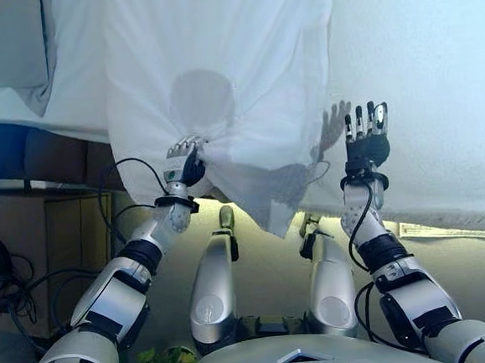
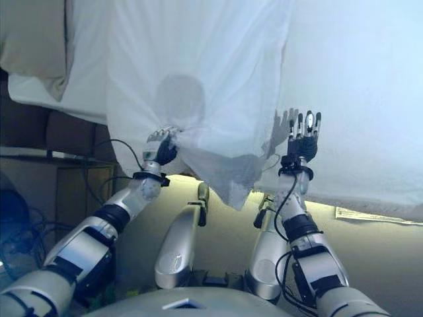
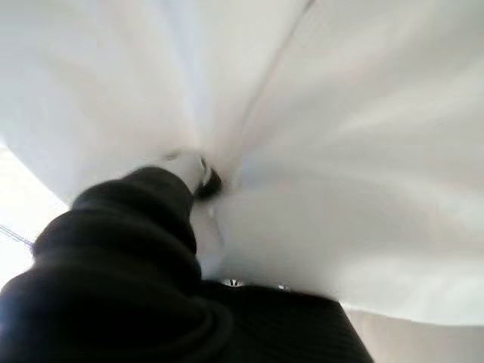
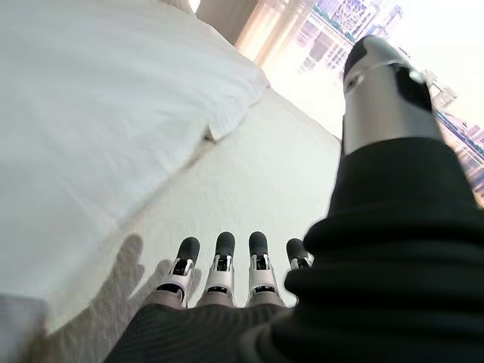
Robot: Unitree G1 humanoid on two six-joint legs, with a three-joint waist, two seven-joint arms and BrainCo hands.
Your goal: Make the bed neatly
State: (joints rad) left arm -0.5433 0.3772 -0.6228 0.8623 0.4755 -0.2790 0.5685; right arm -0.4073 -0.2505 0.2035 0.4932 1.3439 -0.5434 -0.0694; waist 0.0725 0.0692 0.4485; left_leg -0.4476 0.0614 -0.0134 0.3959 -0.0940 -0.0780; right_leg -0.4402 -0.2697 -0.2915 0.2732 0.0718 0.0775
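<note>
A white duvet point(image 1: 226, 73) lies bunched over the bed point(image 1: 437, 90), its corner hanging over the near edge. My left hand point(image 1: 184, 162) is shut on a gathered fold of the duvet near that corner; in the left wrist view its fingers point(image 3: 203, 175) are buried in the cloth point(image 3: 340, 151). My right hand point(image 1: 366, 134) is open, fingers straight, held over the bare mattress sheet to the right of the duvet and touching nothing. In the right wrist view its fingers point(image 4: 225, 265) point along the sheet point(image 4: 265, 181) beside the duvet's edge point(image 4: 113, 113).
A grey pillow point(image 1: 5, 49) lies at the bed's far left. A wooden nightstand point(image 1: 61, 229) stands at the left below the bed. A paper sheet point(image 1: 448, 229) lies on the floor by the bed's right side.
</note>
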